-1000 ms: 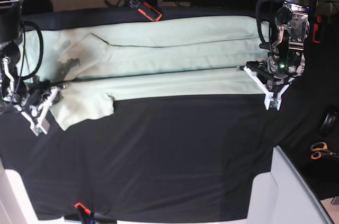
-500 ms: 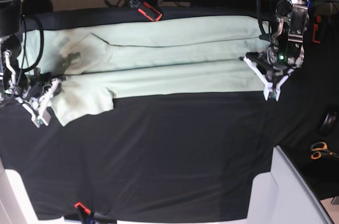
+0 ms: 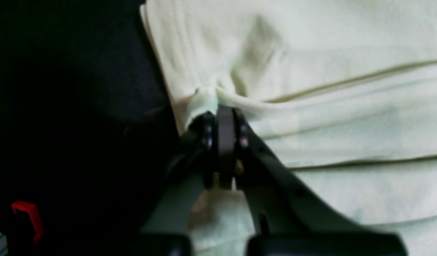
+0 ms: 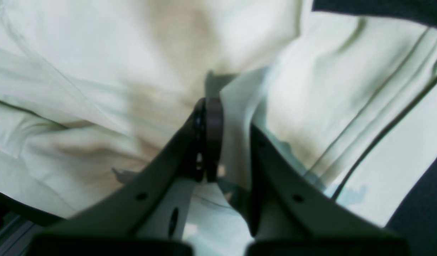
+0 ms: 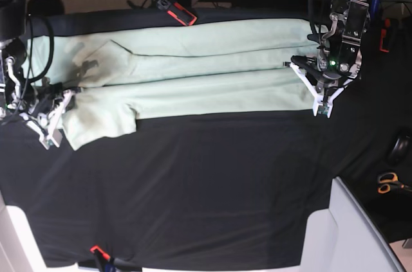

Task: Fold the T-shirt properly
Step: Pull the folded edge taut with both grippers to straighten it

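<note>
Your shirt [image 5: 193,72] lies stretched sideways across the near half of the black cloth [image 5: 212,188], pale mint, folded lengthwise with long creases and one sleeve flap hanging away from you. Your left gripper [image 3: 222,110] pinches its hem; your right gripper [image 4: 213,101] is clamped on fabric at the sleeve end.

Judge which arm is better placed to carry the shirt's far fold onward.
Neither alone, probably. The left tool pinches the T-shirt at its hem edge, the right tool pinches it at the sleeve end. Both are shut on cloth, so the pair should move together.
</note>
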